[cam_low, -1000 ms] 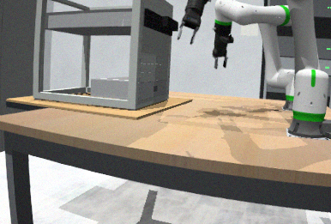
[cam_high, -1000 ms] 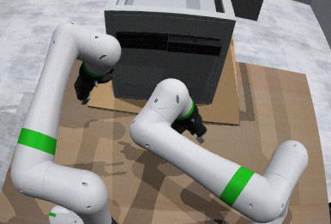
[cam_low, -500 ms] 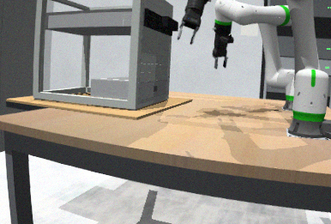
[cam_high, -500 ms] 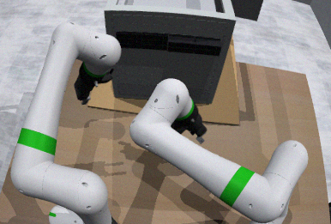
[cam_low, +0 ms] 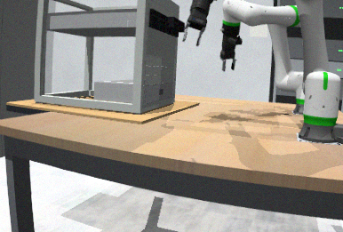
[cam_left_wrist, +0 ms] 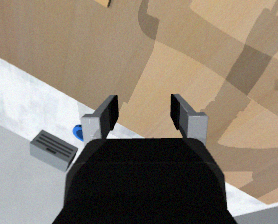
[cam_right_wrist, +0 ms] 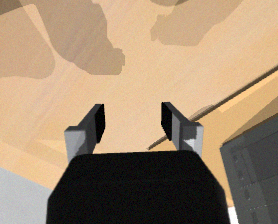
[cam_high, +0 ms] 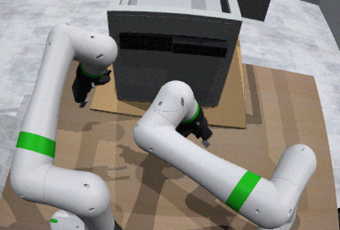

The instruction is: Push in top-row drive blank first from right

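The grey rack (cam_high: 169, 77) (cam_low: 141, 52) (cam_right_wrist: 255, 160) stands upright. Black blocks (cam_high: 145, 41) (cam_low: 161, 22) cross its upper front; the right-hand part sticks out in the exterior view. Faint outlines mark the lower front; single drive blanks, including the top-right one, cannot be made out. My left gripper (cam_high: 84, 104) (cam_low: 192, 42) (cam_left_wrist: 144, 105) is open and empty, in front of the rack's left side. My right gripper (cam_high: 206, 144) (cam_low: 228, 68) (cam_right_wrist: 133, 114) is open and empty, in front of the rack's right part and touching nothing.
The rack stands on a thin wooden board (cam_high: 233, 120) (cam_low: 144, 119) on the table (cam_high: 291, 102) (cam_low: 213, 152). The right arm's elbow and wrist cover part of the rack's lower front in the top view. A grey slotted box (cam_left_wrist: 52, 150) lies beyond the table edge.
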You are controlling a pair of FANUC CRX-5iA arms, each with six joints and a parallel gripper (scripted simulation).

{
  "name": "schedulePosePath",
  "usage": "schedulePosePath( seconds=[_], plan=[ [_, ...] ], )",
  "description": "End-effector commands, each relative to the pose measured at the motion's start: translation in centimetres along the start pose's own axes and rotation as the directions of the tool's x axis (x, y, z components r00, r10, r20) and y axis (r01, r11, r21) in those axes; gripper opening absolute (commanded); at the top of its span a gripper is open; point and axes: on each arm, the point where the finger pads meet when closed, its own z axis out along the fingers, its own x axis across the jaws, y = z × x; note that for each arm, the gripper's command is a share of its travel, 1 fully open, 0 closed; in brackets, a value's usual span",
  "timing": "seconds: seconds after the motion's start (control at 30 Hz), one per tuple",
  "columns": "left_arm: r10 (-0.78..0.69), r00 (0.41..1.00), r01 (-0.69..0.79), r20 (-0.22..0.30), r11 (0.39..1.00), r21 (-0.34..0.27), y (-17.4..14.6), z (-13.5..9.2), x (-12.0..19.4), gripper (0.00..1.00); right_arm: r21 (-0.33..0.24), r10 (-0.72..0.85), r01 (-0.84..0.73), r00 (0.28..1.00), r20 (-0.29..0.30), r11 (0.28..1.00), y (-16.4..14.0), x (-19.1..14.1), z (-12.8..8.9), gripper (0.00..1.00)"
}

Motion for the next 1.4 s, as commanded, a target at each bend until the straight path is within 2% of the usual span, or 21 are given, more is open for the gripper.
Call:
schedulePosePath(
  seconds=[0.0,0.17,0.5,0.57,0.67,1.07,1.13,1.2,1.37],
  plan=[
    [0.01,1.0,-0.01,-0.011,1.0,0.001,0.8,0.5,-0.3,1.0,0.0,0.001,-0.001,1.0,-0.002,1.0,0.1,0.0,-0.1,1.0],
    [0.047,0.998,-0.047,-0.051,0.999,0.004,3.4,2.4,-1.2,1.0,0.0,0.001,-0.001,1.0,-0.002,1.0,0.1,0.0,-0.1,1.0],
    [0.14,0.979,-0.136,-0.148,0.99,0.04,10.8,7.3,-2.5,1.0,0.0,0.001,-0.001,1.0,-0.002,1.0,0.1,0.0,-0.1,1.0],
    [0.14,0.979,-0.136,-0.148,0.99,0.04,10.8,7.3,-2.5,1.0,0.0,0.001,-0.001,1.0,-0.002,1.0,0.1,0.0,-0.1,1.0],
    [0.178,0.967,-0.168,-0.181,0.984,0.066,14.1,9.2,-2.6,1.0,-0.001,0.001,-0.001,1.0,-0.002,1.0,0.1,0.0,-0.1,1.0],
    [0.269,0.933,-0.237,-0.239,0.959,0.153,22.7,13.8,-1.7,1.0,-0.024,-0.015,0.015,1.0,-0.013,1.0,0.9,0.1,-0.1,1.0],
    [0.269,0.933,-0.237,-0.239,0.959,0.153,22.7,13.8,-1.7,1.0,-0.024,-0.015,0.015,1.0,-0.013,1.0,0.9,0.1,-0.1,1.0],
    [0.296,0.922,-0.255,-0.249,0.949,0.184,25.5,15.1,-1.0,1.0,-0.034,-0.022,0.022,1.0,-0.018,0.999,1.3,0.1,-0.1,1.0],
    [0.329,0.91,-0.275,-0.254,0.935,0.224,28.9,16.6,0.0,1.0,-0.069,-0.047,0.045,0.998,-0.033,0.997,2.5,0.2,-0.2,1.0]
  ],
)
